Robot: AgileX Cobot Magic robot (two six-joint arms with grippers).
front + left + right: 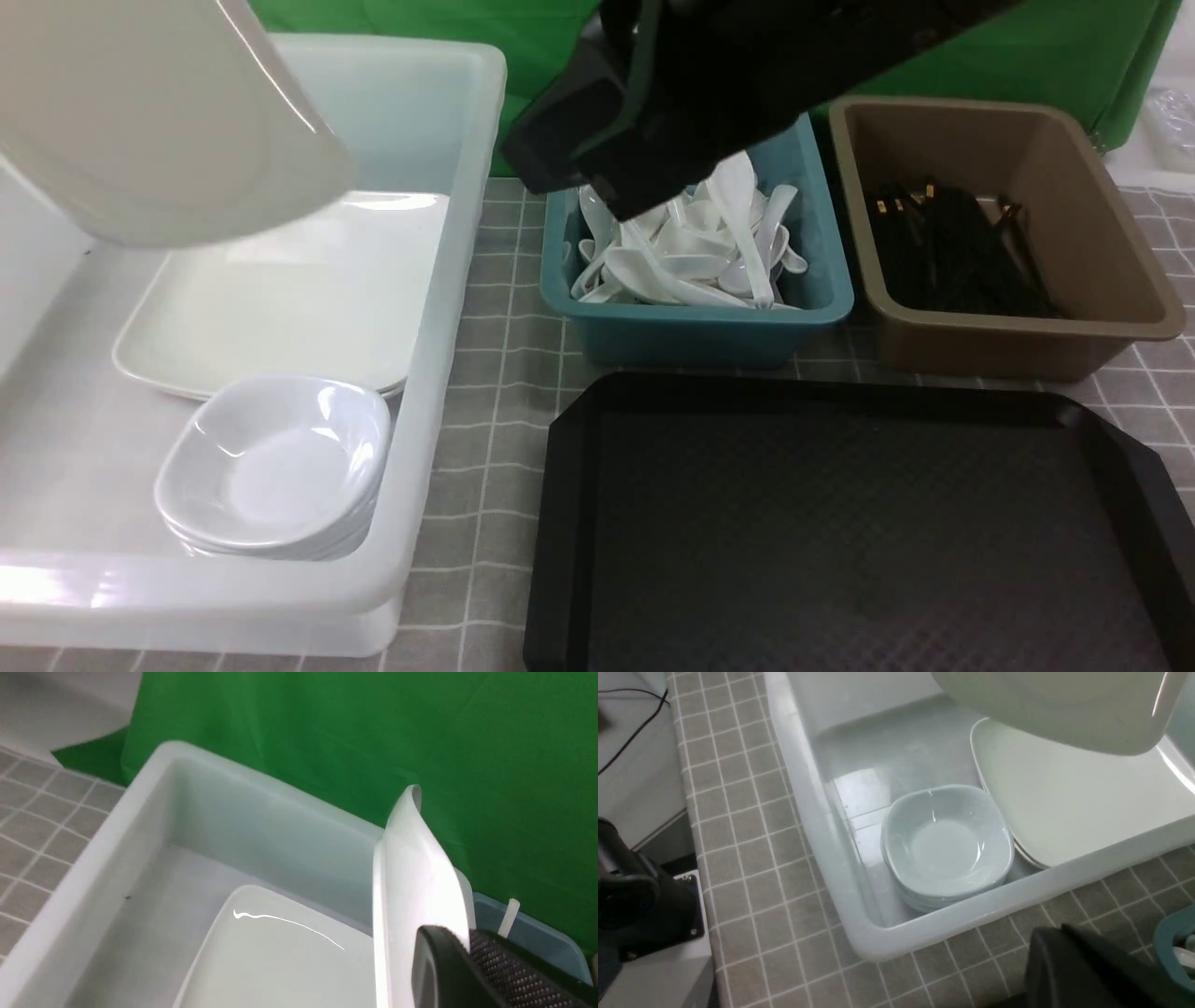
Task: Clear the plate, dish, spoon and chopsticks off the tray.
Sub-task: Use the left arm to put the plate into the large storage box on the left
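Note:
The large white plate [159, 112] hangs tilted above the white tub [448, 308]. My left gripper [468, 940] is shut on the rim of the plate [411, 868]. The black tray [569, 439] lies at the front right with nothing on it. A small dish [275, 462] tops a stack in the tub's near corner, also visible as the dish [945, 844] from the right wrist. My right gripper [1057, 933] is shut and holds nothing, over the cloth between the tubs. White spoons [691, 247] fill the teal tub. Black chopsticks [962, 247] lie in the brown tub.
Flat white plates [299, 289] are stacked in the tub under the held plate. The teal tub [700, 327] and the brown tub [1027, 327] stand behind the tray. My right arm [709, 84] crosses the top of the front view. A green backdrop closes the far side.

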